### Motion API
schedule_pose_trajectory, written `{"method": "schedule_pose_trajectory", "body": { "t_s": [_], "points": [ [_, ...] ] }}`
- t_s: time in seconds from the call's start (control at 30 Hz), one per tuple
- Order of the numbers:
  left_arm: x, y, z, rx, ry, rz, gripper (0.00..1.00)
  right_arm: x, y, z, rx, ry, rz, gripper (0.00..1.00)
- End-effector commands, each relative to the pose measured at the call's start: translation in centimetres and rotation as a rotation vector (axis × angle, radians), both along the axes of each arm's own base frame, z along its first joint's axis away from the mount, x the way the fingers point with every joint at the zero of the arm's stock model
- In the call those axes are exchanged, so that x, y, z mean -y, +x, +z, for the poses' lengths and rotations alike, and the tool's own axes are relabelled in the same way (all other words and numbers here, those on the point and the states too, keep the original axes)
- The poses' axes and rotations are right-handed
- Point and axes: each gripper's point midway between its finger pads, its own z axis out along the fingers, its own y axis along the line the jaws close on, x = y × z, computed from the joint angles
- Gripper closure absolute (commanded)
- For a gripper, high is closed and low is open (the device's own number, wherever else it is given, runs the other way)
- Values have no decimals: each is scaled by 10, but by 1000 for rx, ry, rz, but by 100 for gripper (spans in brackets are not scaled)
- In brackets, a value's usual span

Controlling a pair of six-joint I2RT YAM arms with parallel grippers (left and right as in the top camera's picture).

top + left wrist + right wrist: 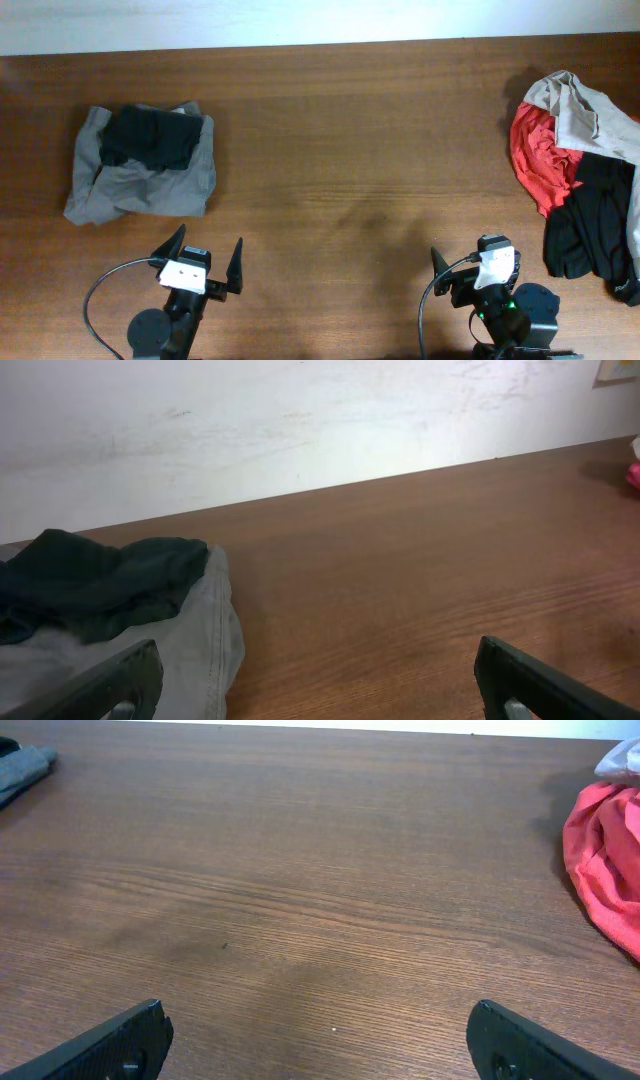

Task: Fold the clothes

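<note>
From above, a grey garment (pixel 150 188) lies crumpled on the wooden table (pixel 340 130) with a black garment (pixel 150 138) bunched on top of it. Well apart from the grey garment, across the bare wood at the table's right edge, sits a loose heap: a red piece (pixel 535 160), a beige piece (pixel 585 112) draped over it, and another black piece (pixel 595 222) at its near end. The left gripper (pixel 204 262) hovers just on the near side of the grey garment, jaws spread wide and holding nothing; the right gripper (pixel 478 268) hangs far off to the right of it, near the heap, also empty. From the left wrist, the grey garment fills the lower left corner with the dark cloth on it, a white wall (pixel 300 420) behind, and the spread fingers (pixel 125 682) frame open wood. From the right wrist, the fingers (pixel 120 1042) stand wide apart over bare table; a corner of the grey garment shows far left, the red piece at right.
</note>
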Motion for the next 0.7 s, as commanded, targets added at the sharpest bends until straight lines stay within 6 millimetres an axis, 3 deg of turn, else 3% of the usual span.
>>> {"method": "schedule_pose_trajectory", "body": {
  "t_s": [0.0, 0.67],
  "points": [
    [2, 0, -3, 0, -10, -9, 1, 0, 0, -2, -1, 8, -7, 1],
    [2, 0, -3, 0, -10, -9, 0, 2, 0, -2, -1, 0, -14, 1]
  ]
}}
